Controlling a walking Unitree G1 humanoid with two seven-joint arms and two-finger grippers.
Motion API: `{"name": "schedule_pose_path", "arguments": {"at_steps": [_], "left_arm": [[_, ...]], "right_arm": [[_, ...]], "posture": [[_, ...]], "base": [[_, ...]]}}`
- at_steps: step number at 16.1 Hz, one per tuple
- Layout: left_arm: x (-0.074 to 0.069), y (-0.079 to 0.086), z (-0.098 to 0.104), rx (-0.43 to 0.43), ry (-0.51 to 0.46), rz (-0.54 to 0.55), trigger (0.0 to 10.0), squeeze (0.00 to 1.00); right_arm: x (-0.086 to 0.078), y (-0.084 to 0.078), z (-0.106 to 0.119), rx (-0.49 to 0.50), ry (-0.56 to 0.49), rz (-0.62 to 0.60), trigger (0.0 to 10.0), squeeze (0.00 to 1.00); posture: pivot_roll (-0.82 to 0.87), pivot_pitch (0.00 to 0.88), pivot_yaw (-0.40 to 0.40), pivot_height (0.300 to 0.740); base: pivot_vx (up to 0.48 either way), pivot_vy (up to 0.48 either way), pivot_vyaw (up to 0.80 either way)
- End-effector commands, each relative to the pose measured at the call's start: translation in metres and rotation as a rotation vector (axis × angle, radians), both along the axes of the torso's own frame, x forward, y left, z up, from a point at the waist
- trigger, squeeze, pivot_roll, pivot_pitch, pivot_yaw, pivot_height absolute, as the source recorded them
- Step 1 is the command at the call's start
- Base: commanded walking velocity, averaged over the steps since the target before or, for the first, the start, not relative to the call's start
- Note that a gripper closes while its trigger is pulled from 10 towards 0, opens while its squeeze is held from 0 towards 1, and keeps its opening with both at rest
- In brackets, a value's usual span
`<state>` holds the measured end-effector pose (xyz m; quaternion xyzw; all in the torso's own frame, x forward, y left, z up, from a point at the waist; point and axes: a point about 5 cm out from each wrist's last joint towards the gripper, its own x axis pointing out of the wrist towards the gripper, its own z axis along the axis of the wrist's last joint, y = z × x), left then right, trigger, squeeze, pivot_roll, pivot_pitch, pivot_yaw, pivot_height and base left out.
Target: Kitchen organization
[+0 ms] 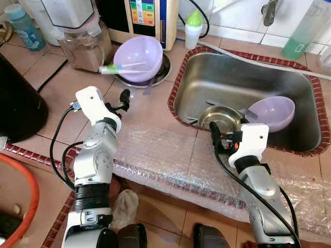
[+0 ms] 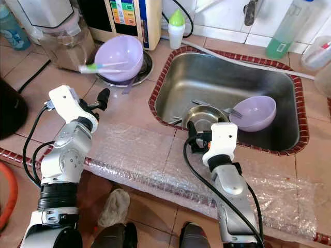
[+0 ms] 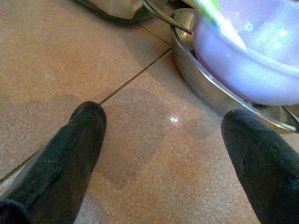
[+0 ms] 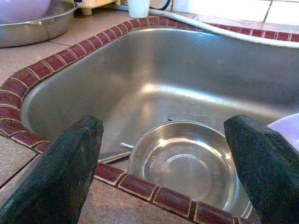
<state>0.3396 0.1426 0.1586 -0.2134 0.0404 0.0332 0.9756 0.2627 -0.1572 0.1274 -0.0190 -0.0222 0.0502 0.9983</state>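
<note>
Left hand (image 1: 124, 99): hovering wide open over the tiled desk (image 1: 62, 88), just beside the lavender bowl (image 1: 138, 58) at upper centre.
Right hand (image 4: 163, 163): spreading wide at the sink (image 1: 248, 77) rim, above the steel bowl (image 4: 184, 163).

A clear jar stands at the counter's back edge beside a microwave oven (image 1: 147, 18); a green-capped bottle (image 1: 193, 28) stands near the sink's back-left corner.

Before me a tan-tiled table (image 1: 57, 85) edged in dark red brick trim (image 1: 181, 67) holds a steel sink (image 1: 243, 82), with white wall tiles (image 1: 232, 15) behind and bubble wrap (image 1: 170, 155) over its front edge.
</note>
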Motion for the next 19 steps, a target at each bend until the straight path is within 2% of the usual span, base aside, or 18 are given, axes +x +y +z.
{"name": "schedule_pose_path", "arguments": {"at_steps": [1,5,8,12,14,19], "left_arm": [[0.002,0.002,0.003,-0.007,0.004,0.013,10.0,0.00],[0.020,0.003,0.021,-0.029,-0.035,0.015,10.0,0.00],[0.026,0.000,0.026,-0.034,-0.041,0.005,10.0,0.00],[0.031,-0.004,0.019,-0.051,-0.008,-0.007,10.0,0.00],[0.038,-0.006,0.013,-0.069,0.020,-0.015,10.0,0.00],[0.053,-0.016,0.013,-0.102,0.051,-0.056,10.0,0.00]], "right_arm": [[-0.001,0.003,-0.009,-0.001,0.041,0.007,10.0,0.00],[-0.002,0.004,-0.011,-0.002,0.043,0.009,10.0,0.00],[-0.003,0.001,-0.012,-0.004,0.043,-0.001,10.0,0.00],[-0.003,0.001,-0.011,-0.004,0.042,-0.005,10.0,0.00],[-0.005,0.000,-0.012,-0.005,0.042,-0.010,10.0,0.00],[-0.005,0.001,-0.011,0.001,0.038,0.007,10.0,0.00]], "posture": [[-0.10,0.178,0.054,0.740],[-0.11,0.182,0.060,0.740],[-0.11,0.182,0.067,0.740],[-0.12,0.186,0.073,0.740],[-0.12,0.186,0.073,0.740],[-0.15,0.174,0.080,0.740]], "base": [[0.000,0.000,0.00],[0.000,0.000,0.00],[0.000,0.000,0.00],[0.000,0.000,0.00],[0.000,0.000,0.00],[0.000,0.000,0.00]]}}
